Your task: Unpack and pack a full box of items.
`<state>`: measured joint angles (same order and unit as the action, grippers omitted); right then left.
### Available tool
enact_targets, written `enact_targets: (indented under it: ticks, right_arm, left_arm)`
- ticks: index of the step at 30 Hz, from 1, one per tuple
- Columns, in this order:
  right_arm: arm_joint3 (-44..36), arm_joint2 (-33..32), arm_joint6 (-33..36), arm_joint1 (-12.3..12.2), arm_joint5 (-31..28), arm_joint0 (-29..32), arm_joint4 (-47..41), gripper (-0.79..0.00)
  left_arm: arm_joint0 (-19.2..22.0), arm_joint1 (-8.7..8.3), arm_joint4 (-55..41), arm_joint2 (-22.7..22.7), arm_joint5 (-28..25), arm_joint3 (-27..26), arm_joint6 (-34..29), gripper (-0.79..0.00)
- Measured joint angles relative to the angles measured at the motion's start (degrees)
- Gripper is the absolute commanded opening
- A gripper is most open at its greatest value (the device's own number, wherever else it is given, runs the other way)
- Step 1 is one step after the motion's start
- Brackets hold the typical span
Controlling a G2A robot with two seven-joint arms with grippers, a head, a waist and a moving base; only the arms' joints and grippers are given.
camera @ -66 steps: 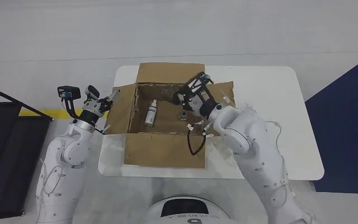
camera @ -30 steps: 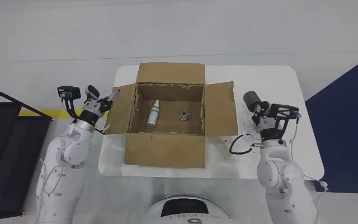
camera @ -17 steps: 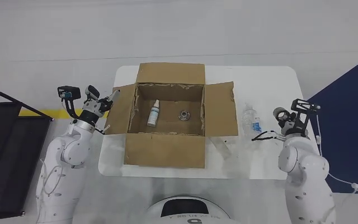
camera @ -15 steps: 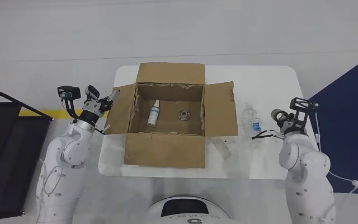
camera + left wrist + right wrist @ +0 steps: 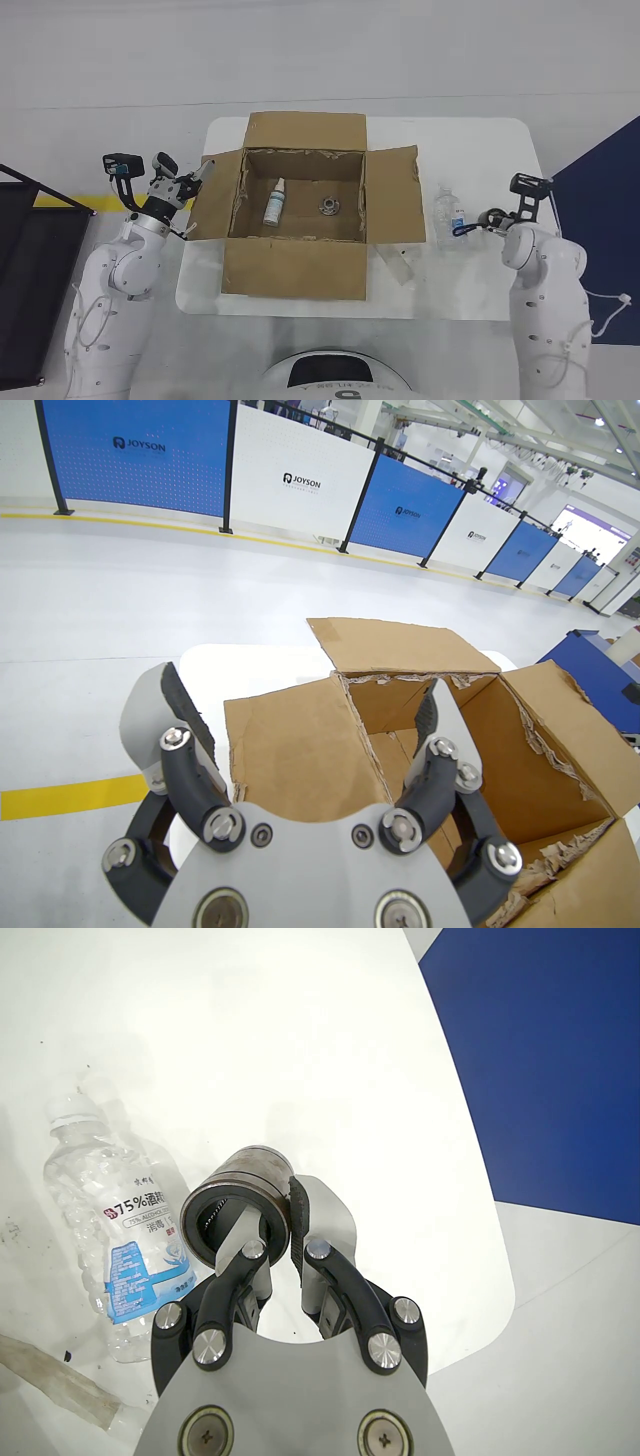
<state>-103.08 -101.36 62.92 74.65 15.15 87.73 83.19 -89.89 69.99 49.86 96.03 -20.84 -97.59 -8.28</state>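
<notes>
One white tabletop carries everything you have to work with. Near its middle stands the cardboard box, upright, with all four flaps folded outward and its inside open to you from above.

Your left gripper hangs off the box's left side, just beside the left flap. Its jaws are spread wide with nothing between them, and its wrist view looks past that flap into the box.

Your right gripper sits over the right part of the tabletop, well apart from the box. It is clamped on a linear bearing, a dark metal sleeve. One finger goes into the bore and the other presses on the outer wall. You cannot tell from these views whether the bearing touches the tabletop.

Just beside that gripper, between it and the box's right flap, a clear plastic disinfectant bottle lies on its side, with a white cap and a blue-and-white label. A strip of crumpled tape lies on the tabletop near the box's front right corner.

On the box floor you have a small white spray bottle lying toward the left. A small metal ring-shaped part sits near the middle, apart from the spray bottle.
</notes>
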Motion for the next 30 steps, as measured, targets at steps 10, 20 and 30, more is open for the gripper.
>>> enact_targets:
  ticks: [10,20,30]
  right_arm:
    - [1.9,-0.4,1.4,0.0,-0.9,-0.7,-1.4,-0.551]
    - [-6.3,-2.8,0.1,0.0,1.2,2.1,-2.2,-0.437]
    - [-29.2,2.2,-11.8,0.9,-3.3,10.0,-11.8,-0.252]
  left_arm:
    - [0.0,0.0,0.0,0.0,0.0,0.0,0.0,0.0]
    - [0.0,0.0,0.0,0.0,0.0,0.0,0.0,0.0]
    - [0.0,0.0,0.0,0.0,0.0,0.0,0.0,0.0]
